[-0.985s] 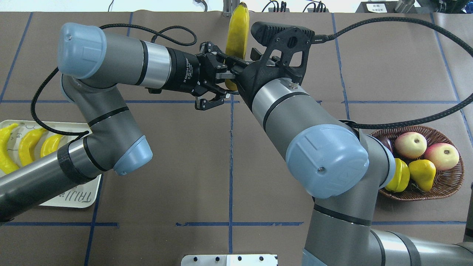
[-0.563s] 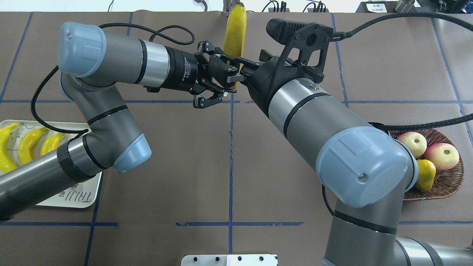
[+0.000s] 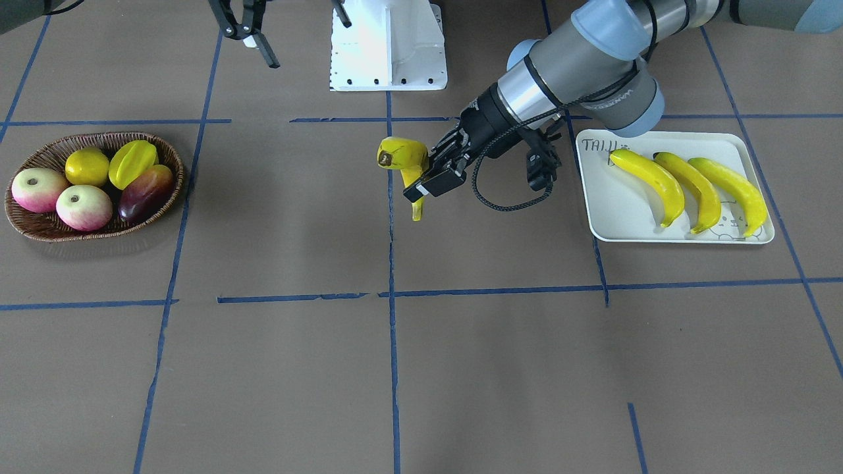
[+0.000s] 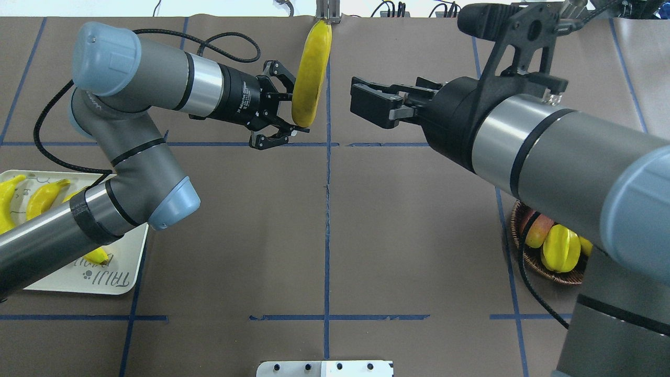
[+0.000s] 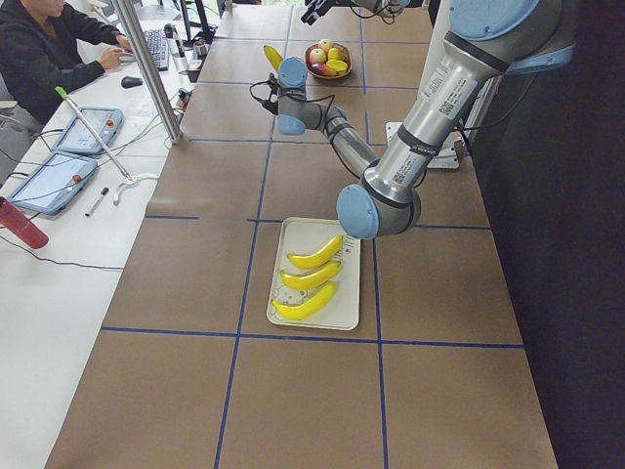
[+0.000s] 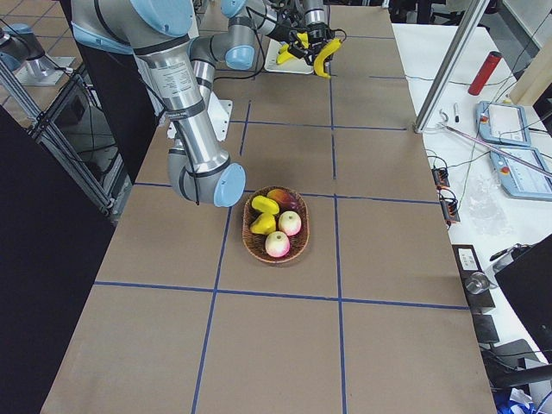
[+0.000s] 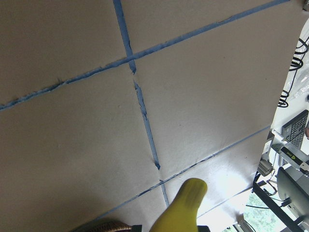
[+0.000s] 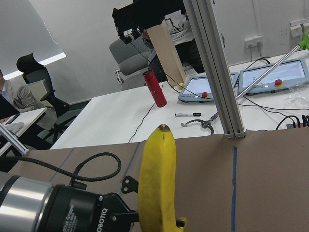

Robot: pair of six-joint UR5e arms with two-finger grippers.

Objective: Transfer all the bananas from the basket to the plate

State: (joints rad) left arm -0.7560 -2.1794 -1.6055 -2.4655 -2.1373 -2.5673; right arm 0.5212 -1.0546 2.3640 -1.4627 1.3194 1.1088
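My left gripper (image 4: 292, 112) is shut on the lower end of a yellow banana (image 4: 312, 68) and holds it upright above the table's middle; it also shows in the front view (image 3: 403, 157). My right gripper (image 4: 369, 102) is open and empty, a short way to the right of that banana. Three bananas (image 3: 688, 187) lie side by side on the pale tray-like plate (image 3: 609, 214), beside the left arm. The brown wicker basket (image 3: 39, 227) on the right arm's side holds no banana. The right wrist view shows the held banana (image 8: 157, 183) in the left gripper.
The basket holds two apples (image 3: 82, 205), a yellow pear, a starfruit (image 3: 132, 163) and a dark fruit (image 3: 146, 185). The white robot base (image 3: 388, 46) stands at the near edge. A metal post (image 8: 212, 67) stands at the table's far edge.
Both grippers were on the banana; the right gripper has let go and pulled back to the right. The left gripper keeps the banana and has shifted slightly left.
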